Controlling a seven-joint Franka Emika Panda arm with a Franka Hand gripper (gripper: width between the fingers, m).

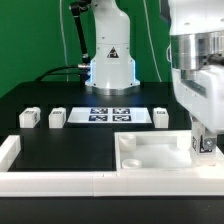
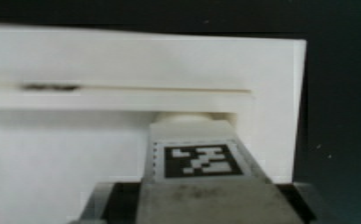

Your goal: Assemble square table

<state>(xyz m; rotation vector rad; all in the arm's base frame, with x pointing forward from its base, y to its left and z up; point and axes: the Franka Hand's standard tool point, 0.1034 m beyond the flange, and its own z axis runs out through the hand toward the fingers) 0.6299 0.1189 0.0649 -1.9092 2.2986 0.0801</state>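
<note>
Hand [image 1: 204,148]: clamped on one leg [image 2: 198,160]. In the wrist view we see the dark fingers [image 2: 120,205] pressed to either side of it, with the leg's black-and-white tag facing the camera.

Leg: held upright at the slab [image 1: 150,160], by the slab's edge on the exterior view's right. We cannot tell whether it touches the slab.

Slab: thick, white and square, with recessed corners. It lies flat on the black surface [image 1: 60,145], just behind the wall [image 1: 60,182].

Loose legs [image 1: 58,117]: we count three standing on the surface. Two are on the exterior view's left of the marker board [image 1: 110,114] and one is just on its right. All are well apart from the hand.

Wall: long, low and white. It runs along the near edge and turns up the exterior view's left side.

Arm base [image 1: 110,60]: white and tagged, behind the marker board.

Nothing stands between the hand and the slab.
</note>
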